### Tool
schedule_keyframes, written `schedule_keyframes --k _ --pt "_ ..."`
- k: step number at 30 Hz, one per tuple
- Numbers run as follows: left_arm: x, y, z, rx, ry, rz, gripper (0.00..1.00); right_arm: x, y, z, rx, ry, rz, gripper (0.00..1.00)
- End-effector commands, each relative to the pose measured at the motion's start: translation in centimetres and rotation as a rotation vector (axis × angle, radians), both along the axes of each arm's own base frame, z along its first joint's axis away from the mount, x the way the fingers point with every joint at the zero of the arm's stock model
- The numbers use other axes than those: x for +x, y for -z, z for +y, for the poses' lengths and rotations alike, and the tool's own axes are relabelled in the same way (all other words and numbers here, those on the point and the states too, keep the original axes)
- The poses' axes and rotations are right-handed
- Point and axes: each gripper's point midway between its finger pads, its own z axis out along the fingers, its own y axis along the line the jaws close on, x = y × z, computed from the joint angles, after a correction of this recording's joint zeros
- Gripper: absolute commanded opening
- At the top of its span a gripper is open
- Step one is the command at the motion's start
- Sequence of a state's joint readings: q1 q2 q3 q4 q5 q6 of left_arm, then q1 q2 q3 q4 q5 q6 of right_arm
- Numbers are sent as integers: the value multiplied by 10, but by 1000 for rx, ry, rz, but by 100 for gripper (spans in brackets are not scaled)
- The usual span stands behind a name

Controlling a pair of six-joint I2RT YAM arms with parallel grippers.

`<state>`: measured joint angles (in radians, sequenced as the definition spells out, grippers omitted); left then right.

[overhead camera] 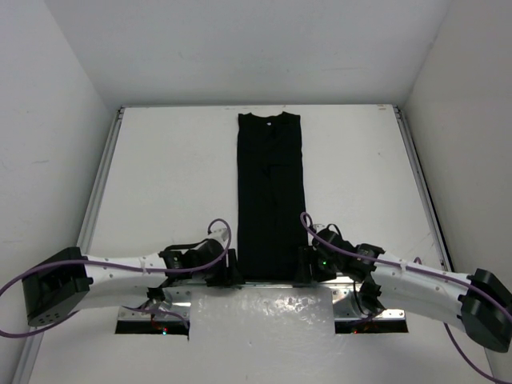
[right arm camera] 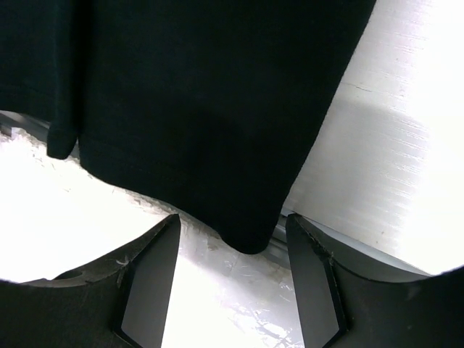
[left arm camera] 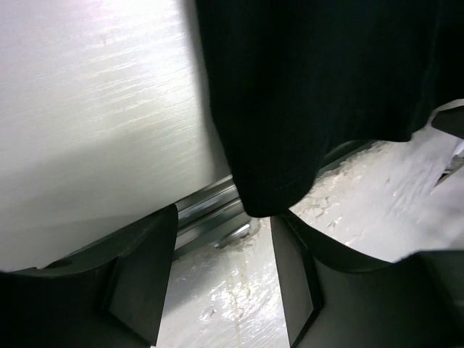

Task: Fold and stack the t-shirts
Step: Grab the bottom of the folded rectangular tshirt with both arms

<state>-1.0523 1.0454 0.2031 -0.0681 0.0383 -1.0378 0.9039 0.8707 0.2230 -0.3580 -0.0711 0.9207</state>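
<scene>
Overhead, a black t-shirt [overhead camera: 270,192] lies folded into a long, narrow strip down the middle of a white table [overhead camera: 160,184], collar at the far end and hem at the near edge. The left gripper [left arm camera: 225,221] and right gripper [right arm camera: 233,221] sit at the hem's two near corners, one on each side. Both wrist cameras show the fingers spread well apart, with a corner of dark cloth in the gap between them; neither pair has closed on the fabric.
</scene>
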Motion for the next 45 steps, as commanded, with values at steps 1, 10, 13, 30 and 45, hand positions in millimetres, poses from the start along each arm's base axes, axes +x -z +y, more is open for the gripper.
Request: schedule_keyframes --k 1,10,13,30,45 --pt "14 -23 -16 -87 -15 -81 54 21 -10 8 27 33 -89 60" --pt "27 -37 -20 -154 -61 -156 68 22 -14 15 55 19 -94 59" --pt "28 -35 -24 -155 -56 -148 63 23 -14 16 55 20 -94 57" --pt "27 -30 -34 -132 2 -139 9 34 -25 21 70 44 -133 4" --pt "67 -68 -43 -63 -73 -251 5 67 -64 25 44 87 -237 0"
